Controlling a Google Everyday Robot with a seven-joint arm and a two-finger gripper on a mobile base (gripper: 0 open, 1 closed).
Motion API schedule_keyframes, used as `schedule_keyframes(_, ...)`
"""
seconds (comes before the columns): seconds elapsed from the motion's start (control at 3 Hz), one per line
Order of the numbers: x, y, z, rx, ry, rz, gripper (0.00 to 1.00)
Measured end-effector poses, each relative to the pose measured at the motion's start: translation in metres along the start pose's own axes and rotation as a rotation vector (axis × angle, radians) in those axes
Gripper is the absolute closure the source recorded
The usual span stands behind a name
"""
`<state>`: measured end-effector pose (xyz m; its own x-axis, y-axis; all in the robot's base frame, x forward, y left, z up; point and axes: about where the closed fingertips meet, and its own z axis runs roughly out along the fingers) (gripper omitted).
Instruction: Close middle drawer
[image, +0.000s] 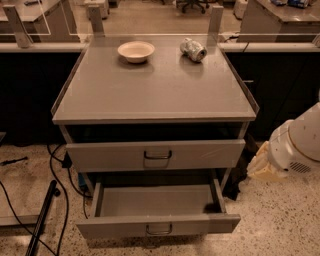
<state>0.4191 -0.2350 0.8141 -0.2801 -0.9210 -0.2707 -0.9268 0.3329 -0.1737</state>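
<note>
- Middle drawer (155, 201) is what needs closing, and the gripper (262, 164) is not on it. The gripper hangs off the cabinet's right side, at about the height of the gap between the two visible drawers and apart from both.
- The gripper is closed. Only a pale, bunched shape shows beneath the arm's white housing (299, 144).
- Its position, outside and above the drawer's right front corner, reads as an approach pose. From there it could probably swing round in front of the panel without clipping the cabinet.
- The middle drawer is the lower of the two in view. It is drawn far out toward the camera, with its shallow tray exposed and its low front panel near the bottom edge.
- The loop handle (159, 229) sits at the centre of that panel. For closing, a push on the flat panel would likely serve, so the handle need not be gripped.
- The upper drawer (200, 154), with its taller front, stands out only a little and overhangs the back of the open tray.
- On the cabinet top (155, 90), a bowl (136, 50) and a crushed can (193, 49) lie near the far edge, well away from the work.
- Cables (56, 167) trail across the floor on the left, away from the arm's side.
</note>
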Motion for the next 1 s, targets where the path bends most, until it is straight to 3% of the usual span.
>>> schedule_keyframes(0.33, 0.003, 0.003, 0.006, -0.01, 0.001, 0.0, 1.0)
schedule_keyframes(0.67, 0.021, 0.023, 0.043, -0.069, 0.004, -0.001, 1.0)
schedule_keyframes(1.0, 0.052, 0.052, 0.105, -0.147, 0.0, 0.056, 1.0)
